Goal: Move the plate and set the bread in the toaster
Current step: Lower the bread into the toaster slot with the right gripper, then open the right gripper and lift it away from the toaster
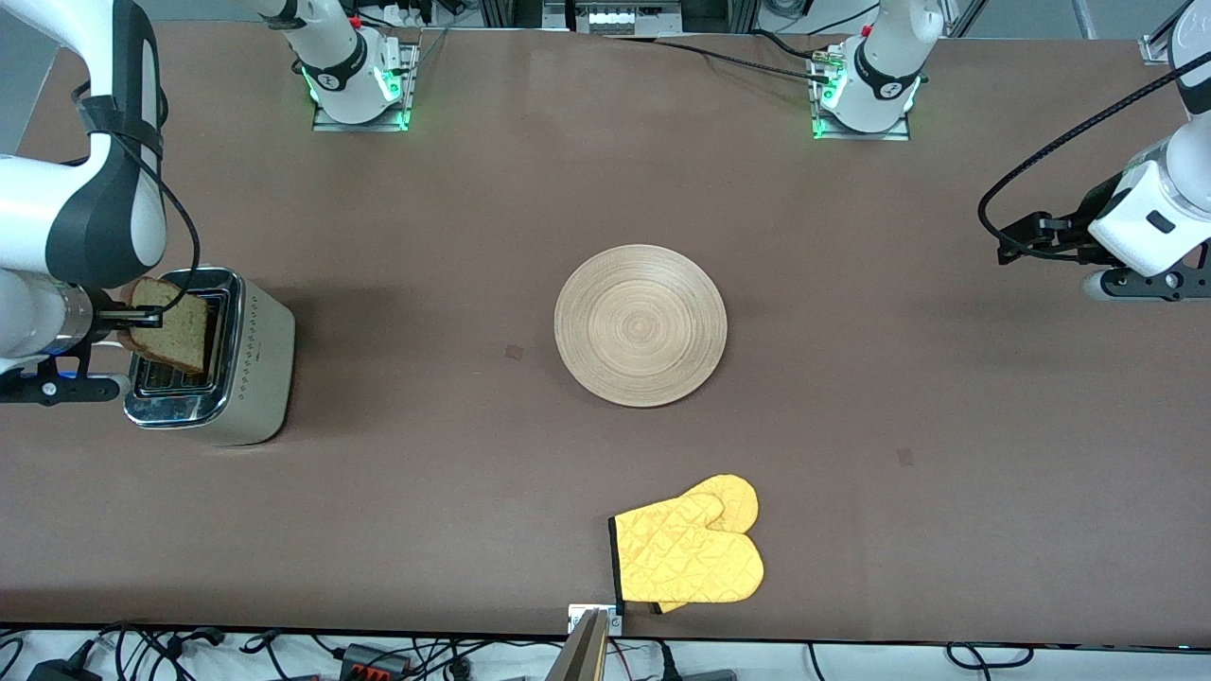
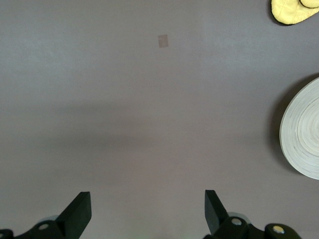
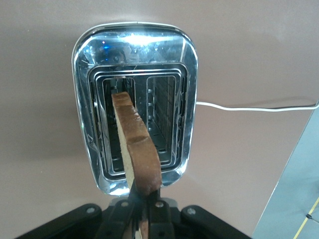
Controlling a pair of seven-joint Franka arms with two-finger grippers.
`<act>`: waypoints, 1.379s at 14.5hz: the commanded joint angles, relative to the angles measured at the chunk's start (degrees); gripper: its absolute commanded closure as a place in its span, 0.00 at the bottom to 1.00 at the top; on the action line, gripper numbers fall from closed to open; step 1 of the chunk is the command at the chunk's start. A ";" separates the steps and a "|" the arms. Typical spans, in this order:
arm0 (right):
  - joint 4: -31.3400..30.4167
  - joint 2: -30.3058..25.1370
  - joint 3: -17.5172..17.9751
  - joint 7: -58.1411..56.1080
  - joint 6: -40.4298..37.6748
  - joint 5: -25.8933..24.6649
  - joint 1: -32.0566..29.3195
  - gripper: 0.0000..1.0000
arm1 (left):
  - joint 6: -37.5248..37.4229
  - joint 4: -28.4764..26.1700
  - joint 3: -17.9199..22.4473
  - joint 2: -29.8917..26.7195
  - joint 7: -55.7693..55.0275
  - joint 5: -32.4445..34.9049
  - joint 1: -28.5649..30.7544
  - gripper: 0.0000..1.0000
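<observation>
- The right claw (image 1: 121,326) is gripping the square slice of light tan bread with a dark brown crust (image 1: 172,324) by one edge, its fingers (image 3: 124,214) pressing on both faces, and it is holding the slice on edge over the boxy two-slot toaster with a shiny chrome top and brushed silver-beige sides (image 1: 248,359).
- In the right wrist view the lower end of the bread (image 3: 133,144) is dipping into one slot of the toaster (image 3: 102,55), while most of the slice is standing above the chrome top; the slot beside it is showing only its wire guides.
- The toaster is sitting at the right arm's end of the brown surface (image 1: 454,236), at about nine o'clock from the large round light-wood plate with concentric ring grain (image 1: 640,324).
- The plate is lying flat near the middle of the surface, carrying nothing.
- A quilted yellow oven mitt with a black cuff (image 1: 691,553) is lying at roughly five o'clock from the plate, nearer the front camera.
- The left claw (image 2: 147,211) is hanging wide apart over bare surface at the left arm's end, at three o'clock from the plate, gripping nothing.
</observation>
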 commanded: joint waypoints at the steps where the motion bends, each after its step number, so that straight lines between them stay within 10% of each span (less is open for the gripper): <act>1: -0.57 0.50 -0.21 -1.06 1.65 -0.01 -0.17 1.00 | -1.99 1.10 0.20 -0.44 1.50 -0.24 0.44 0.00; 14: -4.16 1.64 -0.03 -1.06 4.11 3.41 -0.87 1.00 | -3.31 2.24 0.29 -0.62 1.50 -0.33 0.44 0.00; 15: -4.17 1.55 -0.03 -1.32 4.20 4.03 -1.30 0.83 | -3.58 2.33 0.03 -0.62 1.41 -0.33 0.44 0.00; 16: -4.08 1.55 -0.03 -1.50 4.20 4.12 -1.22 0.27 | -4.36 2.33 0.03 -0.62 1.50 -0.33 0.44 0.00; 17: -3.91 1.03 -0.03 -1.50 3.86 4.55 -0.87 0.00 | -4.46 2.33 0.03 -0.62 1.50 -0.33 0.44 0.00; 20: -3.38 -1.42 0.06 -1.32 3.50 5.00 -0.08 0.00 | -4.54 2.33 0.11 -0.62 1.59 -0.33 0.43 0.00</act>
